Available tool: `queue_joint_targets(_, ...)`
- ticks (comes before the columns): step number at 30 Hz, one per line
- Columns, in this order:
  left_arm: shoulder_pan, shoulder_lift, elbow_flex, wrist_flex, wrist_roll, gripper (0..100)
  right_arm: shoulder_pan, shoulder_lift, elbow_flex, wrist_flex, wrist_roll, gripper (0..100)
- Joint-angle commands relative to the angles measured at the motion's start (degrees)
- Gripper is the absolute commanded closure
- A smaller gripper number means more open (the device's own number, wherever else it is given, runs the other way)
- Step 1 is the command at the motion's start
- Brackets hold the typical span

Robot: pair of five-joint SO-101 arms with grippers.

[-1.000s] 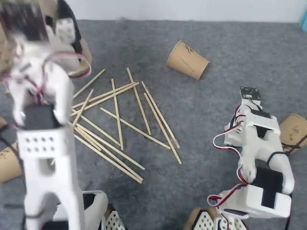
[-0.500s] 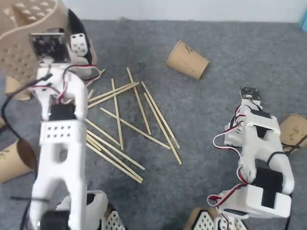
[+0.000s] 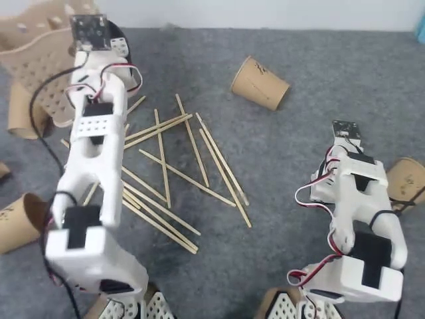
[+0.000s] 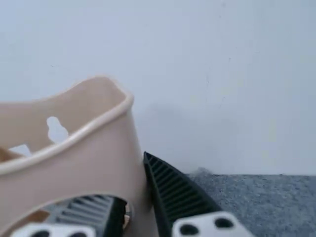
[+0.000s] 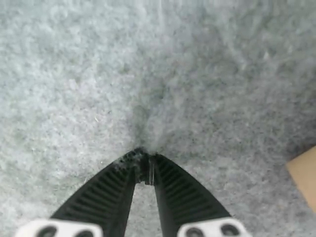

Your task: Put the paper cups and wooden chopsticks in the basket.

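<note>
Several wooden chopsticks point(image 3: 166, 159) lie scattered on the grey carpet at the centre. One paper cup point(image 3: 259, 83) lies on its side at the back. Another cup point(image 3: 406, 179) is at the right edge, a third cup point(image 3: 16, 222) at the left edge, and one more cup point(image 3: 23, 109) sits beside the basket. The tan perforated basket point(image 3: 40, 53) is at the far left corner, tilted. My left gripper point(image 3: 116, 46) is shut on the basket wall point(image 4: 89, 163). My right gripper point(image 5: 145, 170) is shut on nothing, low over bare carpet, with a cup's edge point(image 5: 303, 173) close by.
A white wall runs along the back of the carpet. The right arm point(image 3: 358, 199) stands folded at the right. Perforated pieces point(image 3: 159, 307) show at the front edge between the arm bases.
The left arm has come down, taking the basket with it. The right arm has not moved.
</note>
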Motion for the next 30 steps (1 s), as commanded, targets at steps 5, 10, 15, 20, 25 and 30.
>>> queue_joint_targets(5, 0.62, 11.60, -10.77, -6.24, -1.58, 99, -0.66, -2.59, -0.26, -1.54, 0.35, 99.1)
queue_joint_targets(10, 1.05, 16.62, -10.86, -10.73, -1.58, 99, -1.71, -2.59, -0.26, -2.07, 0.26, 99.1)
queue_joint_targets(15, 1.76, 17.85, -10.95, -12.22, -1.67, 99, -1.63, -2.59, -0.26, -2.15, 0.26, 99.1)
queue_joint_targets(20, 1.76, 18.02, -10.68, -14.33, -5.36, 99, -1.63, -2.59, -0.26, -2.24, 0.26, 99.1)
queue_joint_targets(25, 1.76, 18.11, -8.66, -14.42, -10.37, 99, -1.63, -2.59, -0.26, -2.24, 0.44, 99.1)
queue_joint_targets(30, 1.93, 18.20, -4.88, -19.96, -11.34, 99, -1.63, -2.68, -0.26, -2.15, 0.70, 99.1)
